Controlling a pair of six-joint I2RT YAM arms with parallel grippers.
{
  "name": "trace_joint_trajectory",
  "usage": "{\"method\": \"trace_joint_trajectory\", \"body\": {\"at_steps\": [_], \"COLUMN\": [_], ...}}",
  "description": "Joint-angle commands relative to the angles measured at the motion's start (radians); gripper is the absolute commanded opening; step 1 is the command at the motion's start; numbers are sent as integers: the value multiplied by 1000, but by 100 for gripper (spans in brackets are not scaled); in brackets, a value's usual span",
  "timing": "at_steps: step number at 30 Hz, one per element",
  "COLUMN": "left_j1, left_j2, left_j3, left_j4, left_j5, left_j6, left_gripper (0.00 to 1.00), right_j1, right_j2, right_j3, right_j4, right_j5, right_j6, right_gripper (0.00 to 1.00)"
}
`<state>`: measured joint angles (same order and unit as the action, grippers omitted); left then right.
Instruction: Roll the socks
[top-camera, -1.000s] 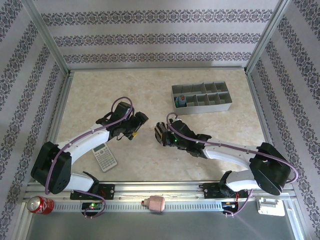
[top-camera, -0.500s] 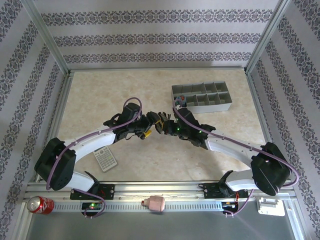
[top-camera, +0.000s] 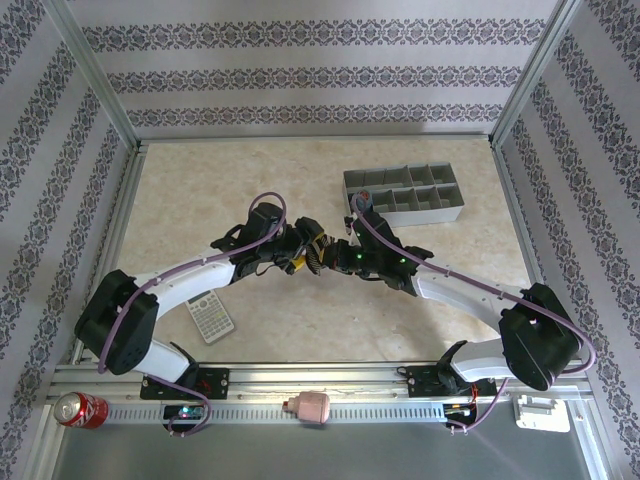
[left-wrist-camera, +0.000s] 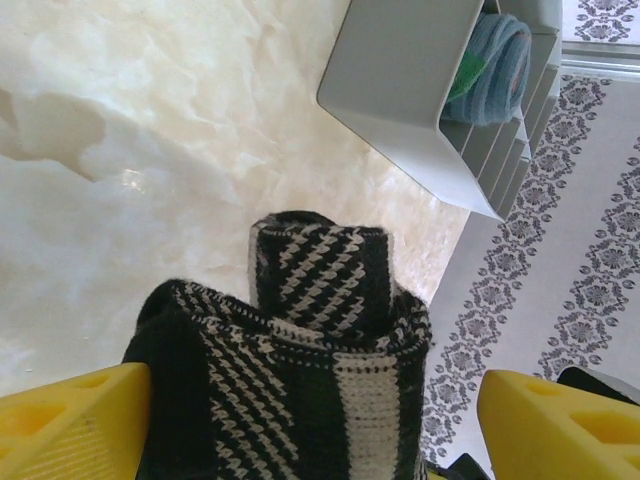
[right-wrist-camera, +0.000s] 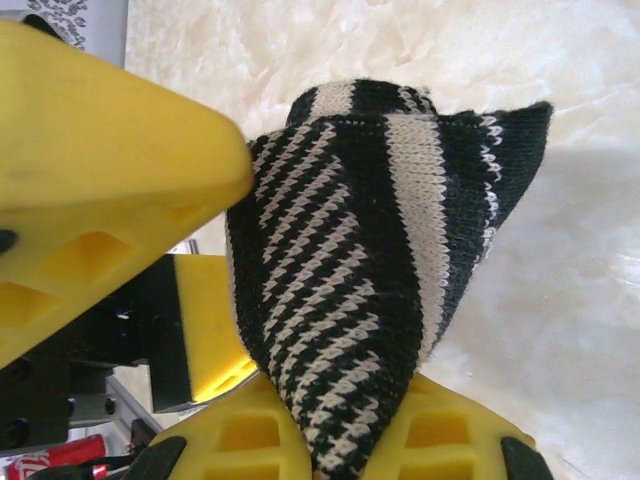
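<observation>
Top external view: the two arms meet near the middle of the marble-patterned surface (top-camera: 200, 190), with the black-and-white sock (top-camera: 314, 250) bunched between the left pincer (top-camera: 298, 247) and the right pincer (top-camera: 324, 256).

We see the blue-grey sock (top-camera: 362, 203) rolled and sitting in the leftmost near compartment of the grey divided tray (top-camera: 410, 216), well apart from both pincers. A grey calculator (top-camera: 210, 315) lies near the left arm's base.

Left wrist view: the left pincer (left-wrist-camera: 310, 410) stands apart, with one yellow finger at each lower corner. The black-and-white sock (left-wrist-camera: 300, 330) rises between the fingers as a folded bundle. It lies closer to the finger on the left of the picture, and a clear gap shows on the other side. Beyond it we see the tray's wall (left-wrist-camera: 400, 70) and the blue-grey sock (left-wrist-camera: 495, 60) inside.

Right wrist view: the right pincer (right-wrist-camera: 345, 445) is clamped on the black-and-white sock (right-wrist-camera: 350, 250) — the fabric is pinched to a narrow point between its fingers and fans outward above them. A finger of the left pincer (right-wrist-camera: 100, 180) sits just beside the sock's edge. We cannot tell whether the sock touches the surface below.
</observation>
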<state>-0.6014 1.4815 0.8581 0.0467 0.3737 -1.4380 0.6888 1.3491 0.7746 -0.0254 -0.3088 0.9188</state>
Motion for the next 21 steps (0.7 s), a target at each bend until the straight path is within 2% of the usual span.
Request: {"method": "trace_joint_trajectory", "body": {"at_steps": [1,10,18,21], "left_j1": [-5,6,26,26], "left_j2": [21,55,65,70], "left_j3": [25,22,-1,-12], "left_j4": [63,89,127,156], "left_j5": [34,26,37,51], "left_j6": [-33,-30,-19,-27], "left_gripper": [83,74,46,31], "right_j1": [-12,-32,-71,-84], "right_j2": [-2,27,27,40], "right_j3": [3,11,-37,-27], "right_j4": [54,107,155,178], "right_j5": [-74,-237,-334,-368], "right_j6": [23,109,192,206], "right_gripper": [0,0,0,0]}}
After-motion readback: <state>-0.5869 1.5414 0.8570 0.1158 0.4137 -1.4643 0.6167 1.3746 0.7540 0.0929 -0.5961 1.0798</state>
